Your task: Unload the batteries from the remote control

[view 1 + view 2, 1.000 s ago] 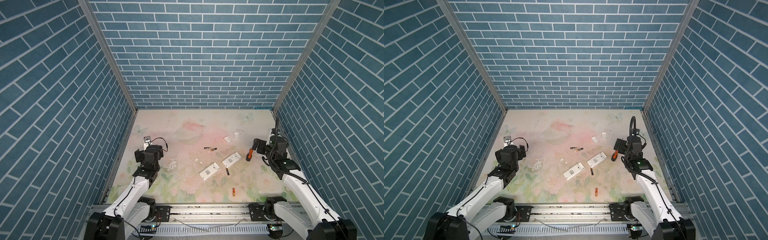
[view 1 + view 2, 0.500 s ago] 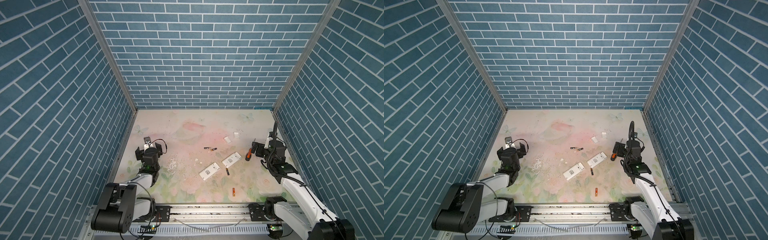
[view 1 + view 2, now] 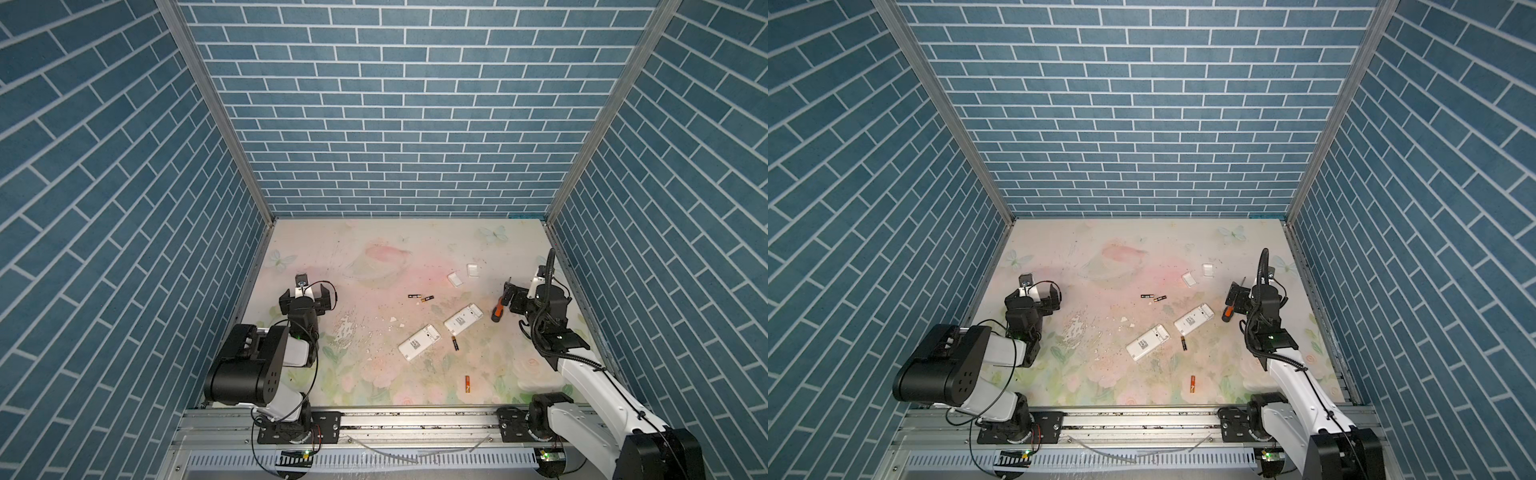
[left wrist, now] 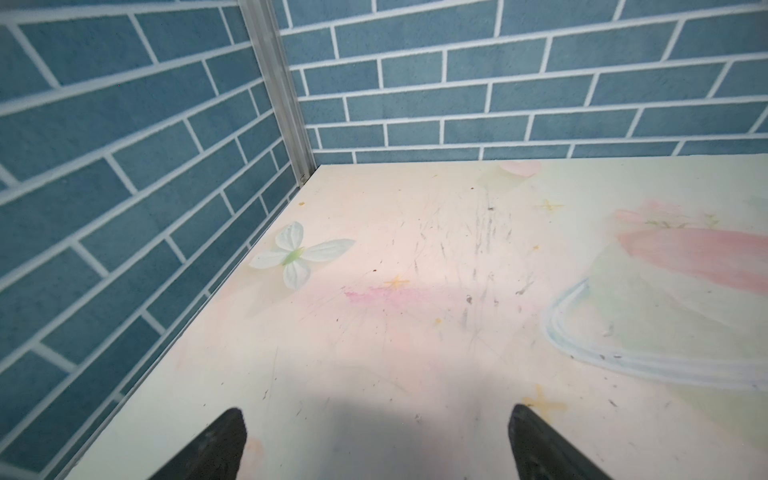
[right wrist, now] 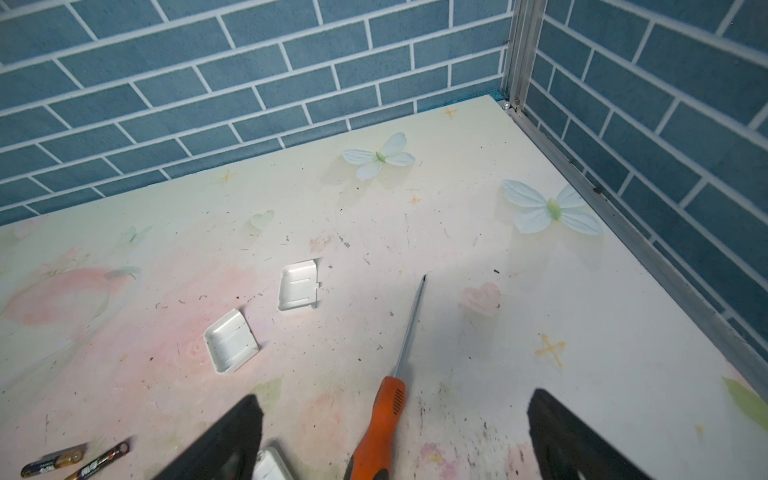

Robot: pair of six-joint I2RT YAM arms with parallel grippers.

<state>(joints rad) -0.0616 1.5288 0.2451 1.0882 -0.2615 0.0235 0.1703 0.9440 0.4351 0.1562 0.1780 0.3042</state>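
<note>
The batteries are lying loose on the floral table (image 3: 374, 257), in the lower middle of both top views. A black pair (image 3: 421, 297) is resting almost end to end near the centre; a third black cell (image 3: 455, 344) is sitting just beside the right end of one white remote (image 3: 419, 348); a mostly orange cell (image 3: 468, 383) is lying alone nearer the bottom rail (well apart from everything else). None seems to be sitting in a remote, so the unloading is looking finished, though the compartments are too small to read.

Each cell is probably going to handle as a light, stiff, smooth cylinder, inclined to roll. I would be taking hold across the middle of the barrel, jaws square to its length.

The second remote (image 3: 463, 319) is lying just up and right of the first; two white covers (image 3: 455, 279) are resting further up the frame.

The left gripper (image 4: 374, 415) is hovering at the left of the top views, fingers spread wide over bare table, nothing between them, and well apart from every cell.

The right gripper (image 5: 395, 399) is hanging at the right, fingers likewise wide apart. The orange-handled screwdriver (image 5: 376, 432) is lying on the table between them, ungripped. The black pair is showing in the lower left corner of the right wrist view, outside those fingers.
</note>
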